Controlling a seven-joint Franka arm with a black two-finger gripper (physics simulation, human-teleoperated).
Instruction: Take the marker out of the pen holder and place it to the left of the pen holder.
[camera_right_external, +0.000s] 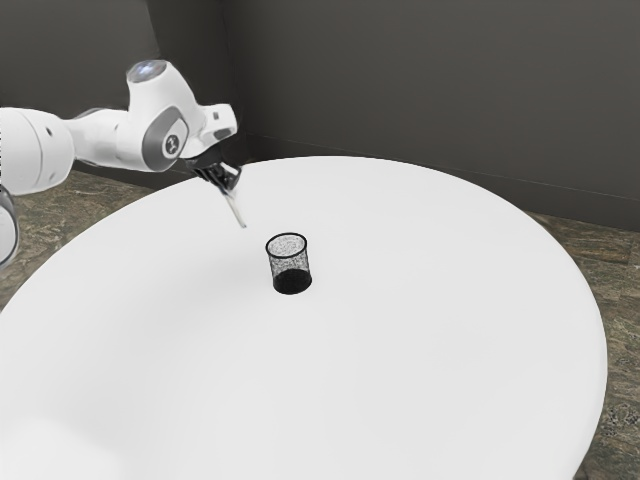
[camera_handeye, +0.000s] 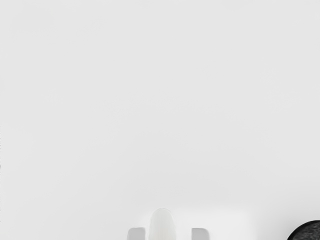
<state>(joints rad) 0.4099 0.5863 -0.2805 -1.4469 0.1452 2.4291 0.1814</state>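
Note:
In the exterior view my gripper (camera_right_external: 229, 183) is up and to the left of the pen holder (camera_right_external: 290, 262), shut on the marker. The pale marker (camera_right_external: 236, 209) slants downward out of the fingers, outside the holder. The black mesh pen holder stands upright, with nothing seen sticking out of it. In the wrist view the marker's rounded end (camera_handeye: 162, 226) lies between the two light fingertips of my gripper (camera_handeye: 168, 234), and part of the pen holder's dark rim (camera_handeye: 301, 229) appears at the corner.
The round white table (camera_right_external: 410, 350) lies below the arm and carries the pen holder near its middle. Its curved far edge passes behind the gripper, with dark walls (camera_right_external: 430, 90) beyond.

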